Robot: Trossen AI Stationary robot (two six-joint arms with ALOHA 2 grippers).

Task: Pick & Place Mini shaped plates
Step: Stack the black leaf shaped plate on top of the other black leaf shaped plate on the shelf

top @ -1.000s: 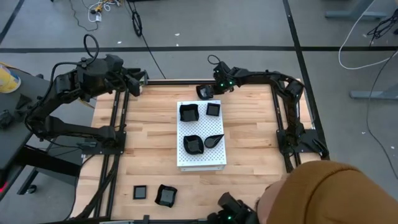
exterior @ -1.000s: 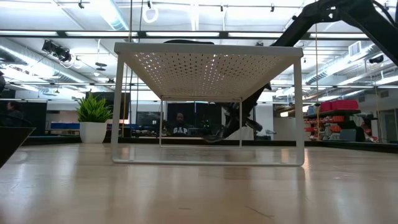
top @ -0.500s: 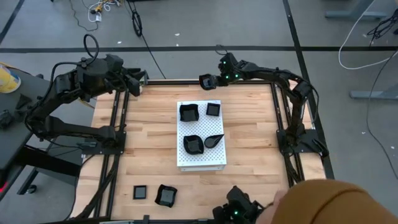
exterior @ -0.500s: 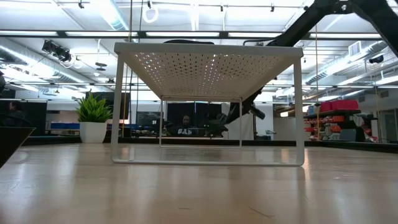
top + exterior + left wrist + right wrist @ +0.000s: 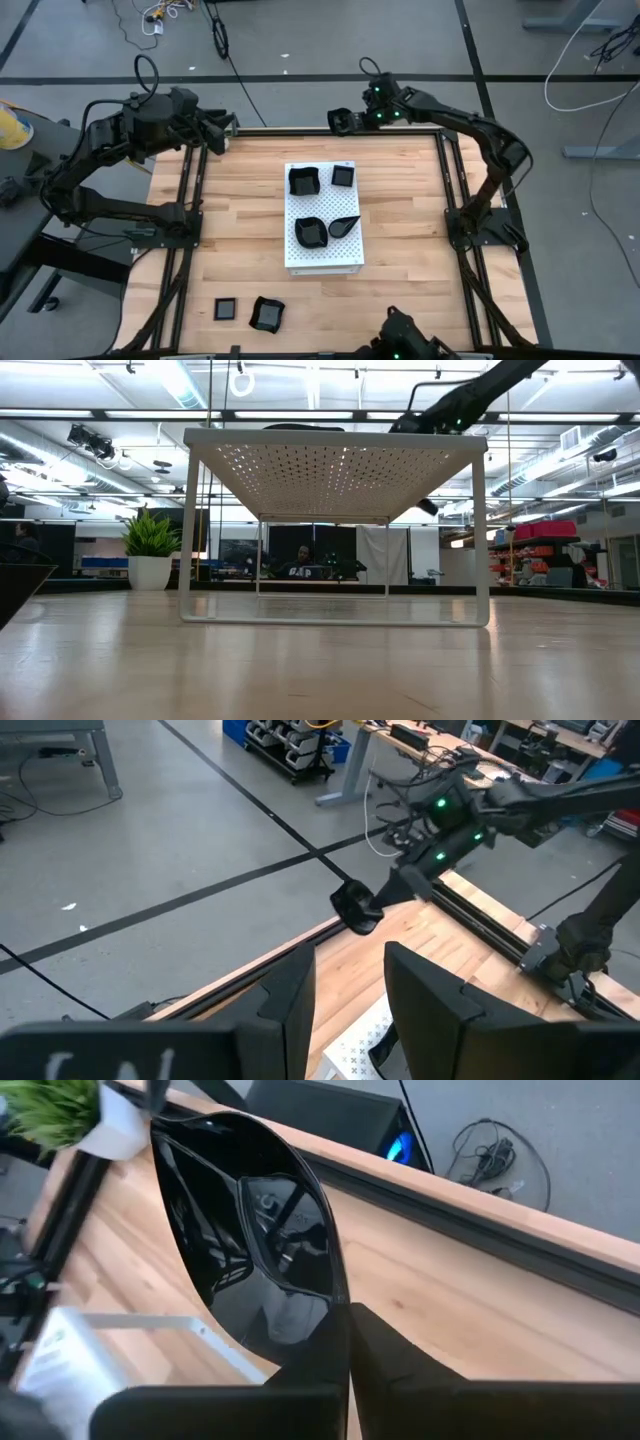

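Glossy black mini plate (image 5: 250, 1230) pinched on edge between right gripper (image 5: 345, 121) fingers, jaws clamped tight on its rim, held above far table edge (image 5: 290, 131). Four more plates (image 5: 304, 181) on white perforated board (image 5: 322, 255) at table centre; two plates (image 5: 266, 313) near left corner. Left gripper (image 5: 222, 131) partly open, empty, at far left corner.

Glossy black plates (image 5: 303, 181) on white perforated board (image 5: 322, 254).

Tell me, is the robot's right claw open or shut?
Shut: the right gripper pinches a black plate by its rim above the table's far edge.
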